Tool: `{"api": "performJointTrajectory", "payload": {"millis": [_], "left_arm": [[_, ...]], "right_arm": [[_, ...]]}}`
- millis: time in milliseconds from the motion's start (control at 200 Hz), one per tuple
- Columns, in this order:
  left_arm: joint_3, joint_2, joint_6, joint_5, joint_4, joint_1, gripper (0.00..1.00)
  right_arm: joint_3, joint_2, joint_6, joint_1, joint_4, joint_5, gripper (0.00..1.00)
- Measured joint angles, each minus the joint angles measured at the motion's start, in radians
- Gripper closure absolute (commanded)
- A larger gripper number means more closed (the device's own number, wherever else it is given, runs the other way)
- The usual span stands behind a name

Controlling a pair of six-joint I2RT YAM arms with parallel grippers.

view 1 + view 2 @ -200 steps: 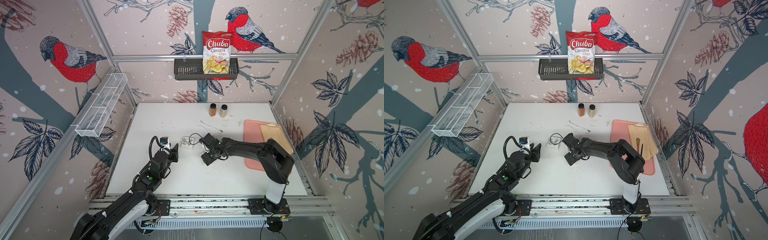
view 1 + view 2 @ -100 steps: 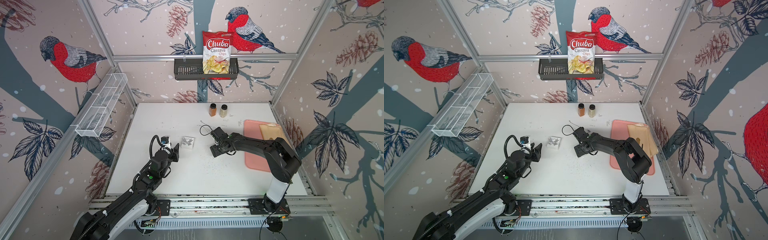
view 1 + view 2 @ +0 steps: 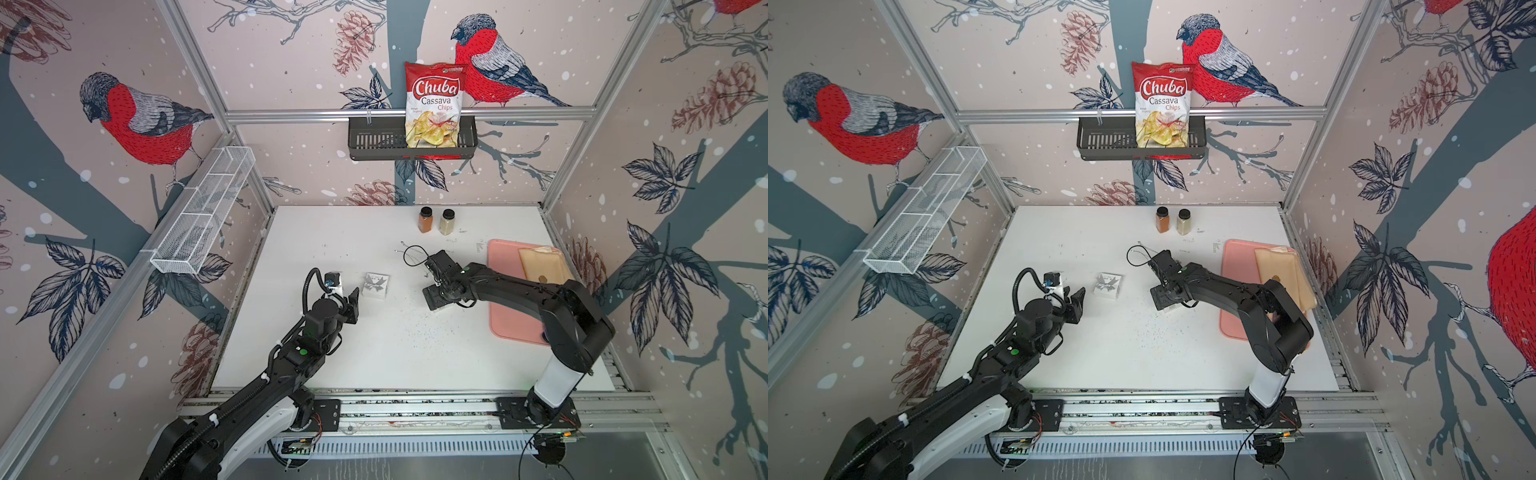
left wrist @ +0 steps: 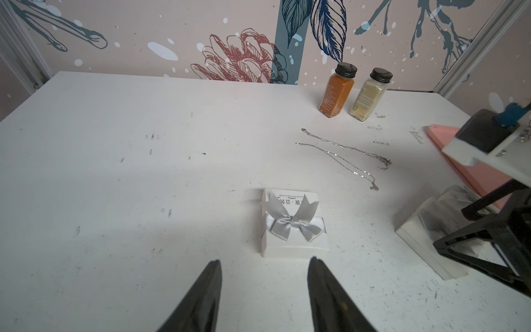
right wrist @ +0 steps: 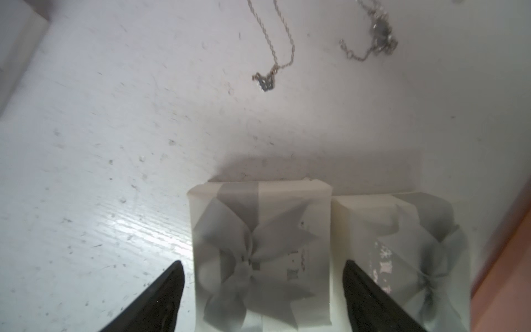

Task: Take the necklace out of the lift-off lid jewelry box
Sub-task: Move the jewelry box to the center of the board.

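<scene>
Three small white jewelry boxes with grey bows stand lidded on the table. One box (image 4: pixel 293 224) (image 3: pixel 376 284) sits just past my open, empty left gripper (image 4: pixel 264 260) (image 3: pixel 347 293). My right gripper (image 5: pixel 262 262) (image 3: pixel 435 280) hangs open astride a second box (image 5: pixel 258 253), with a gap at each finger. A third box (image 5: pixel 402 258) stands right beside it. Two thin silver necklaces (image 4: pixel 344 155) (image 5: pixel 275 43) lie loose on the table beyond these boxes. In both top views the right arm hides the two boxes under it.
Two spice bottles (image 3: pixel 426 219) (image 3: pixel 447 221) stand at the back of the table. A pink tray (image 3: pixel 507 316) with a beige sheet (image 3: pixel 540 266) lies to the right of the right gripper. A wire basket (image 3: pixel 203 216) and a chips rack (image 3: pixel 411 143) hang on the walls.
The right arm swung away from the box near the left gripper, over to the two boxes by the tray, and its jaws spread wider. The left arm held still.
</scene>
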Motion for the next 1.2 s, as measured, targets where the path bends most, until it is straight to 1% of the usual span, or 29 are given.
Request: {"api": "performJointTrajectory", "payload": {"millis": [45,155,185,255,435,495,580,715,845,945,1016,1196], "left_arm": [[0.005,0.007,0.000,0.014,0.000,0.009,0.47],[0.017,0.021,-0.007,0.051,0.002,0.044,0.35],[0.024,0.032,-0.008,0.072,0.001,0.060,0.32],[0.048,0.073,-0.015,0.131,0.000,0.102,0.29],[0.134,0.272,-0.036,0.311,0.001,0.198,0.27],[0.168,0.348,-0.043,0.366,0.000,0.206,0.28],[0.229,0.443,-0.043,0.450,-0.004,0.208,0.33],[0.293,0.545,-0.043,0.542,0.003,0.209,0.34],[0.322,0.607,-0.043,0.565,0.001,0.209,0.35],[0.334,0.645,-0.041,0.560,-0.001,0.210,0.36],[0.335,0.667,-0.039,0.535,-0.001,0.210,0.36],[0.340,0.706,-0.039,0.537,0.003,0.208,0.35]], "right_arm": [[0.011,-0.019,-0.004,0.005,0.005,-0.016,0.15],[0.050,-0.034,-0.008,0.015,0.037,-0.049,0.17],[0.058,-0.033,-0.011,0.015,0.047,-0.064,0.17],[0.075,-0.026,-0.017,0.016,0.065,-0.096,0.18],[0.108,0.011,-0.025,0.016,0.102,-0.174,0.21],[0.110,0.014,-0.025,0.017,0.116,-0.193,0.22],[0.109,0.014,-0.025,0.017,0.132,-0.216,0.22],[0.088,0.008,-0.025,0.016,0.150,-0.229,0.22],[0.061,-0.007,-0.023,0.009,0.157,-0.241,0.22],[0.046,-0.013,-0.022,0.006,0.169,-0.243,0.21],[0.041,-0.013,-0.022,0.002,0.173,-0.245,0.21],[0.035,-0.013,-0.022,-0.004,0.185,-0.252,0.21]]}}
